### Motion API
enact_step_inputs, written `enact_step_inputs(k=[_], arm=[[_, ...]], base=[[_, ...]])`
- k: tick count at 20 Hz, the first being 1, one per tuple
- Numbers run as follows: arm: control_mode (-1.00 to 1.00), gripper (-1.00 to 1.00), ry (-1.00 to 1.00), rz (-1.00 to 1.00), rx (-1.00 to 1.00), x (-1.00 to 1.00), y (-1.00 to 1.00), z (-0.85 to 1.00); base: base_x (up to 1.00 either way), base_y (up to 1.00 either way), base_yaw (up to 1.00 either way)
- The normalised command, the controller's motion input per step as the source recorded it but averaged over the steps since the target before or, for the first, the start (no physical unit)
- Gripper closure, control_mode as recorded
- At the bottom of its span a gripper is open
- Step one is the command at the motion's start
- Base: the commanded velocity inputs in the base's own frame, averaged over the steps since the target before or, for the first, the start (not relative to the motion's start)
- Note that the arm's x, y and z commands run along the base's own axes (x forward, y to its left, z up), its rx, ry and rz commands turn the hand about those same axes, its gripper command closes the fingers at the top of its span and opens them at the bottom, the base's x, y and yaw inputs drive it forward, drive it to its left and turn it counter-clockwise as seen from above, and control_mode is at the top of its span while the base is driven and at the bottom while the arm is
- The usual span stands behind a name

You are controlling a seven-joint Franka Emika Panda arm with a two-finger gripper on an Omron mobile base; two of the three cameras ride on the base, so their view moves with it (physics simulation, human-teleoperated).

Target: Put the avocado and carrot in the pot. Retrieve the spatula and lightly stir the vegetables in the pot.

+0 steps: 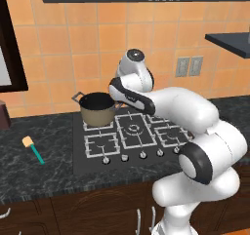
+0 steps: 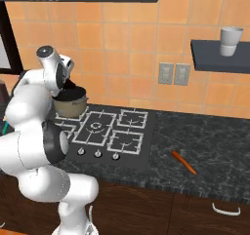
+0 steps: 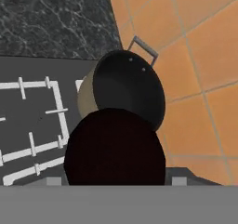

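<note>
**Left base view:** A round olive-bronze cooking pot point(image 1: 97, 109) with a dark inside stands on the back left burner of a black gas hob point(image 1: 132, 136) set into a dark marbled table point(image 1: 49, 127). The white robot arm point(image 1: 195, 117) bends forward from the lower right, its wrist arching over to the pot's right rim. A small spatula point(image 1: 32, 148) with a thin teal handle and a squarish tan-yellow head lies flat on the table, well to the left of the hob.

**Right base view:** The pot point(image 2: 72, 107) is partly masked by the arm point(image 2: 29, 107), which rises at lower left and reaches down over it. A slim, tapered orange carrot point(image 2: 183, 162) lies on the table point(image 2: 210, 136) to the right of the hob point(image 2: 110, 131), well apart from the pot. A white cup point(image 2: 230, 41) sits on a dark wall shelf point(image 2: 215, 56), beyond a pair of grey wall sockets point(image 2: 174, 74) on the orange tiles.

**Hand view:** The hand point(image 3: 116, 181) hangs above the pot point(image 3: 128, 88), whose dark inside and one grey side handle point(image 3: 144, 49) are in plain sight. A dark, rounded avocado point(image 3: 114, 146) sits in the hand, gripped with the jaws set wide around it. It sits between both fingertips and overlaps the near rim of the pot, against the tiled wall.
</note>
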Motion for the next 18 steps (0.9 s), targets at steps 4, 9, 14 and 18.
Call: enact_step_inputs(k=[4,9,14,18], arm=[[-1.00,1.00,0.02,0.10,-0.12,0.76,0.32,-0.89],[-1.00,1.00,0.01,0.07,-0.08,0.39,0.18,-0.52],[-1.00,1.00,0.00,0.01,-0.03,0.31,0.14,-0.16],[-1.00,1.00,0.05,0.00,-0.02,0.51,0.30,-0.33]], base=[[0.00,0.00,0.00],[0.00,0.00,0.00],[0.00,0.00,0.00],[0.00,0.00,0.00]])
